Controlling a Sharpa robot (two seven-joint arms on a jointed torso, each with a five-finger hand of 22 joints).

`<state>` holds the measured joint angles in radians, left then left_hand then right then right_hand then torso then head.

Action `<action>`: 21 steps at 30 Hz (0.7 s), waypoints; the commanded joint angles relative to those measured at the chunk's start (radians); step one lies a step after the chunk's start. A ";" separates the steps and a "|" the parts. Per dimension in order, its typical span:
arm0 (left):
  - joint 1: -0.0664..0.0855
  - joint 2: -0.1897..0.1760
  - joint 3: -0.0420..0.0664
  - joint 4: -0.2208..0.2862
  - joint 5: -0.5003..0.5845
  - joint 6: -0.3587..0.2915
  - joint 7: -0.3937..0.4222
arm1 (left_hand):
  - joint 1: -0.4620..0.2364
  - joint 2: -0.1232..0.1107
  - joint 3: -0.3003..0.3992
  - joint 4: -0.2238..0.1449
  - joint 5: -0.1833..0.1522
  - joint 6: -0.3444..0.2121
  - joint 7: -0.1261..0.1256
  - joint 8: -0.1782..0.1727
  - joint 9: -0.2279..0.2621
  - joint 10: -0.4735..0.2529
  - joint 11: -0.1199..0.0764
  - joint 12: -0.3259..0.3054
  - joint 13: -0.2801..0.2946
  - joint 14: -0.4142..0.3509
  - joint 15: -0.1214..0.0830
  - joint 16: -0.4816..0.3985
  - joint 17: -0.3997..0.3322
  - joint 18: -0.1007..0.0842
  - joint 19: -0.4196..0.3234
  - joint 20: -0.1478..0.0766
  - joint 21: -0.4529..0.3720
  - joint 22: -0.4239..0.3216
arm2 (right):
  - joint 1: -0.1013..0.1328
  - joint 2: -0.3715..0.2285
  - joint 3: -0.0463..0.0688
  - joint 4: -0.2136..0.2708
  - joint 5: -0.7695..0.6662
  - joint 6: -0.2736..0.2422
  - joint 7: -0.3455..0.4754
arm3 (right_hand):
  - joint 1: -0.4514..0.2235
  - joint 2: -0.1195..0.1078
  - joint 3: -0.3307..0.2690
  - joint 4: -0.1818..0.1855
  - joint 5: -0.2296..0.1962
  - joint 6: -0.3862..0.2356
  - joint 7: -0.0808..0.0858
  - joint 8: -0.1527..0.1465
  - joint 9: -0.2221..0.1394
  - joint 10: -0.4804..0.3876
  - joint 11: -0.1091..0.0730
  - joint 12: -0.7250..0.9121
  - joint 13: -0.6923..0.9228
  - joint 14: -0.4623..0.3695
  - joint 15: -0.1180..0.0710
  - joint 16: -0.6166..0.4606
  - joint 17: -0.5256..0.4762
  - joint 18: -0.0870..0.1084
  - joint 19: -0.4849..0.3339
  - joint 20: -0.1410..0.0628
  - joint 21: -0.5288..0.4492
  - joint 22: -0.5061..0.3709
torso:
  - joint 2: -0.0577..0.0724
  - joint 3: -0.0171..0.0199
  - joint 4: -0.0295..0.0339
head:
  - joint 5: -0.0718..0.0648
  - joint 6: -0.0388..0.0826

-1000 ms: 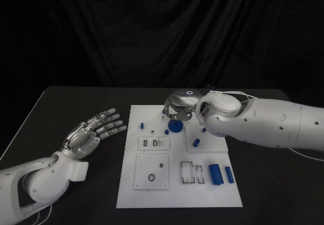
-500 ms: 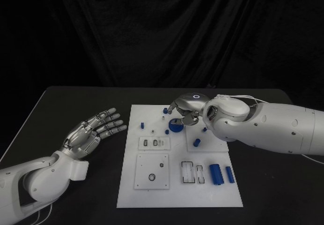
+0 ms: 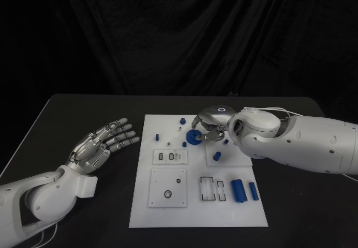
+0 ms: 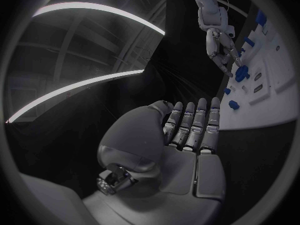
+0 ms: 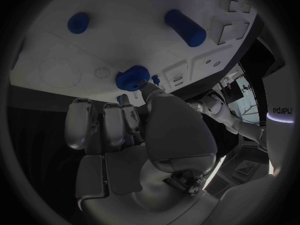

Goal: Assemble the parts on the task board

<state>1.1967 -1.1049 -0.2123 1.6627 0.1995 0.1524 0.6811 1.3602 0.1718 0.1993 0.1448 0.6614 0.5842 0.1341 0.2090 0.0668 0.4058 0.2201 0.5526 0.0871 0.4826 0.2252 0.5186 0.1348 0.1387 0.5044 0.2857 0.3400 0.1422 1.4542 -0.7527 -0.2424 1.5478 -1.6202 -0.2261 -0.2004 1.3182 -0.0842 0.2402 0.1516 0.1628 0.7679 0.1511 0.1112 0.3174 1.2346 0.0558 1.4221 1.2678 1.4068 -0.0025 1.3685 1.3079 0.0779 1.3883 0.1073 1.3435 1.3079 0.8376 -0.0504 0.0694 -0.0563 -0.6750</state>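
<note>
The white task board (image 3: 195, 212) lies in the middle of the black table. My right hand (image 3: 212, 126) hangs over its far part, fingers pointing down, and reaches for a blue round part (image 3: 194, 136) that lies on the board. In the right wrist view the same round part (image 5: 132, 78) sits at my fingertips (image 5: 147, 87). The left wrist view shows the right hand (image 4: 220, 45) over that part (image 4: 242, 73). My left hand (image 3: 104, 144) rests open left of the board, fingers spread, holding nothing.
Small blue pegs (image 3: 182, 121) (image 3: 157, 138) (image 3: 217, 156) stand on the far half of the board. Two blue cylinders (image 3: 238, 190) (image 3: 253, 191) lie near its right edge, beside slotted recesses (image 3: 210, 190). Bare table lies on both sides of the board.
My right hand and forearm have moved to the right and slightly nearer, uncovering a small peg at the board's far edge. The blue round part stays almost in place. The left hand is still.
</note>
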 commanded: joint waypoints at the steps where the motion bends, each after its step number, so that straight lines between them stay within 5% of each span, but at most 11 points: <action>1: -0.001 0.002 0.001 0.000 0.003 0.017 0.015 | -0.013 0.000 0.006 0.001 -0.005 -0.001 0.007 -0.004 0.000 0.002 0.007 0.005 -0.002 -0.001 0.008 0.002 0.001 -0.013 -0.004 0.000 0.004 -0.001 | -0.005 -0.001 0.000 -0.001 -0.020 0.028 -0.036 | -0.003 0.007 -0.004 -0.001 0.005 0.008 -0.001 -0.005 -0.001 -0.004 0.006 0.001 0.000 0.002 0.004 0.002 0.018 -0.011 -0.001 0.005 -0.004 0.139 | 0.000 -0.0005 -0.0014 | 0.003 -0.002; 21: -0.002 0.008 0.001 -0.010 0.003 0.025 0.008 | -0.017 0.000 0.010 0.000 -0.006 -0.006 0.008 -0.006 -0.001 0.001 0.008 0.004 -0.002 -0.003 0.009 0.003 0.000 -0.014 -0.006 0.000 0.004 -0.001 | -0.027 0.007 0.000 -0.021 -0.020 0.039 -0.028 | -0.014 0.010 -0.024 0.008 -0.034 0.019 0.000 -0.020 -0.023 -0.018 0.008 -0.006 -0.012 -0.004 0.006 -0.006 0.012 -0.008 -0.006 0.007 -0.015 0.138 | 0.001 -0.0013 0.0012 | 0.001 -0.005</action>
<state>1.1962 -1.0986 -0.2122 1.6511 0.1995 0.1598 0.6795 1.3522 0.1716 0.2049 0.1447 0.6614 0.5805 0.1378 0.2090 0.0668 0.4058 0.2201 0.5526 0.0862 0.4790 0.2287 0.5186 0.1348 0.1387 0.5045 0.2858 0.3400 0.1422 1.4355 -0.7457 -0.2382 1.5297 -1.6330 -0.2079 -0.2127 1.3103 -0.0762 0.2236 0.1599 0.1330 0.7793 0.1503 0.0966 0.2963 1.2254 0.0647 1.4221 1.2575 1.4068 -0.0025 1.3679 1.3077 0.0780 1.3846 0.1109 1.3322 1.3076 0.8381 -0.0516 0.0704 -0.0566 -0.6796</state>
